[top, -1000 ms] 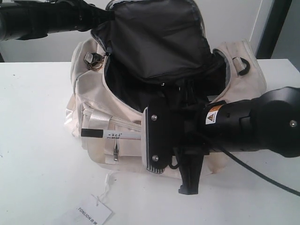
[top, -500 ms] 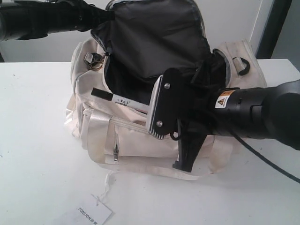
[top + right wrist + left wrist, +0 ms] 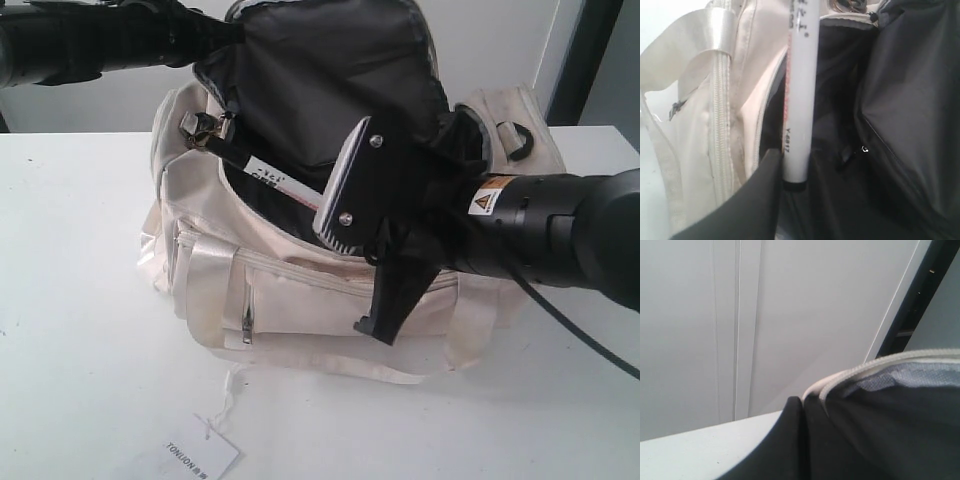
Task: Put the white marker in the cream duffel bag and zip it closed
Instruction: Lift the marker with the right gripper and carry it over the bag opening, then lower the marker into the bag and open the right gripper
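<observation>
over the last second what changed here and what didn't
The right gripper, shut on the white marker, rose from the front pocket of the cream duffel bag to its open mouth, the marker now slanting across the opening. Bag, paper tag and left arm stayed put.

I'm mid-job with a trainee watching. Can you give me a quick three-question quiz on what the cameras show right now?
1. True or false: the marker is lying on the table.
2. Pick one. The bag's top is: A) open, B) zipped shut, C) out of view.
3. What lies on the table in front of the bag?
Key: 1 false, the right gripper holds it at the bag's open mouth. 2 A. 3 a paper tag.
</observation>
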